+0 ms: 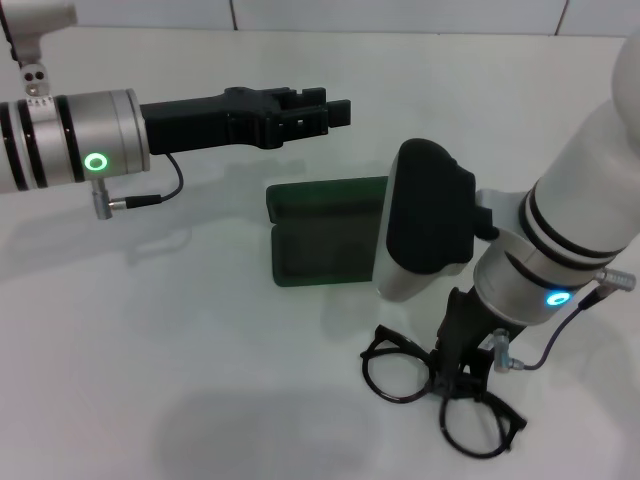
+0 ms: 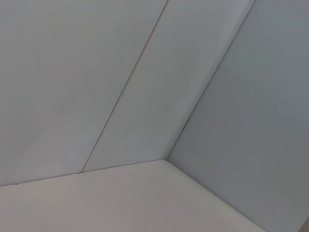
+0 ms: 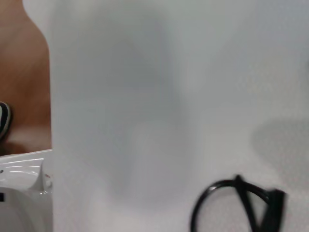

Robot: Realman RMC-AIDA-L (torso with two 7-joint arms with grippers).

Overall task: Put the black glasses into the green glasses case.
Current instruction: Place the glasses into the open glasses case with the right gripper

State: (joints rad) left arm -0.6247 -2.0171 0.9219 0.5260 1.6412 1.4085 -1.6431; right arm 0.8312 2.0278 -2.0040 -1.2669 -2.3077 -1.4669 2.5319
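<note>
The black glasses (image 1: 440, 388) lie on the white table near its front right, lenses side by side; one lens (image 3: 227, 205) also shows in the right wrist view. My right gripper (image 1: 458, 372) reaches down onto the bridge between the lenses. The green glasses case (image 1: 322, 238) lies open in the middle of the table, behind and to the left of the glasses; my right wrist hides its right end. My left gripper (image 1: 322, 108) hangs in the air above and behind the case, well clear of it.
The white table (image 1: 180, 340) stretches bare to the left of the case and glasses. A pale wall (image 2: 145, 72) stands behind the table. In the right wrist view a brown floor (image 3: 24, 87) shows past the table's edge.
</note>
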